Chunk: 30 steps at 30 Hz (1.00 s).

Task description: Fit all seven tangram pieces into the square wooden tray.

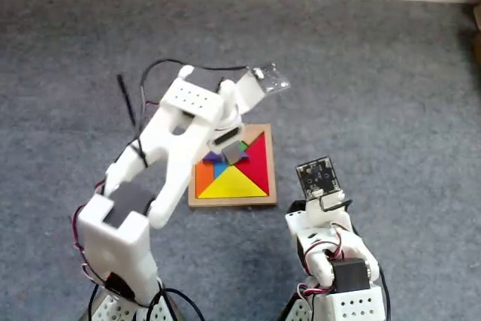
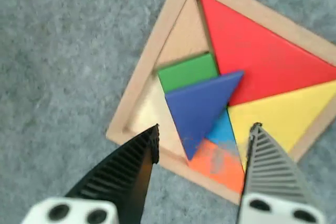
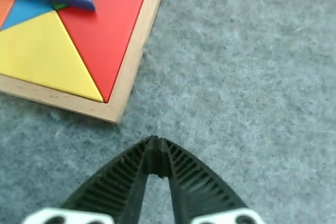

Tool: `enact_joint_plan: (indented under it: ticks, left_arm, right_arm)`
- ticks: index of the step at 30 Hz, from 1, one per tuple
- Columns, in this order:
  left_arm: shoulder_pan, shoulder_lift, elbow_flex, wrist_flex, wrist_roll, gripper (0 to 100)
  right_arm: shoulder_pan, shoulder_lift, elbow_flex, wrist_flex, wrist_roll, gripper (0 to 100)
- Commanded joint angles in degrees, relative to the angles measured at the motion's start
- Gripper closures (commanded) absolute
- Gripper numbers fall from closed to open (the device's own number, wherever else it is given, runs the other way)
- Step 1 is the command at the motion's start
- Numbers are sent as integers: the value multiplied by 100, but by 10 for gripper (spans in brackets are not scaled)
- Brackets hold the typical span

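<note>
While the left arm (image 1: 173, 148) stretches out over the tray (image 1: 231, 202), its jaws stand released, grasping nothing. One tip sits on each side of the blue triangle's (image 2: 202, 106) narrow point. Can't tell whether they touch it.

Tray (image 2: 160, 40) lies flat on the grey bench (image 1: 376, 73).
- Red triangle (image 2: 257, 51) and yellow triangle (image 2: 278, 119) are seated flush, edge to edge, along two sides of the tray.
- Green piece (image 2: 188, 72) is in the tray beside the red one, with bare wood showing on two sides of it.
- Blue triangle lies askew on top, not seated. It overlaps the green piece, a light-blue piece (image 2: 223, 129) and the orange piece (image 2: 220, 166).

Right arm (image 1: 331, 261) is folded back near its base. Its jaws are clenched on nothing, over bare bench just off a tray corner (image 3: 132, 56), close to where the red (image 3: 105, 30) and yellow (image 3: 42, 56) triangles meet the rim.
</note>
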Motion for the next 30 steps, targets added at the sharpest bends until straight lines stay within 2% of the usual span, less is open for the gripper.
enact_joint_plan:
  ticks: [1,9,30]
  left_arm:
    - [101,391,-690,53,-18,733]
    - [-154,1007,-1051,62,26,734]
    - [-804,1015,-1059,88,1521,734]
  right_arm:
    - [75,-92,673,22,-35,993]
    - [75,-92,673,31,-35,993]
    - [84,-92,673,31,-35,993]
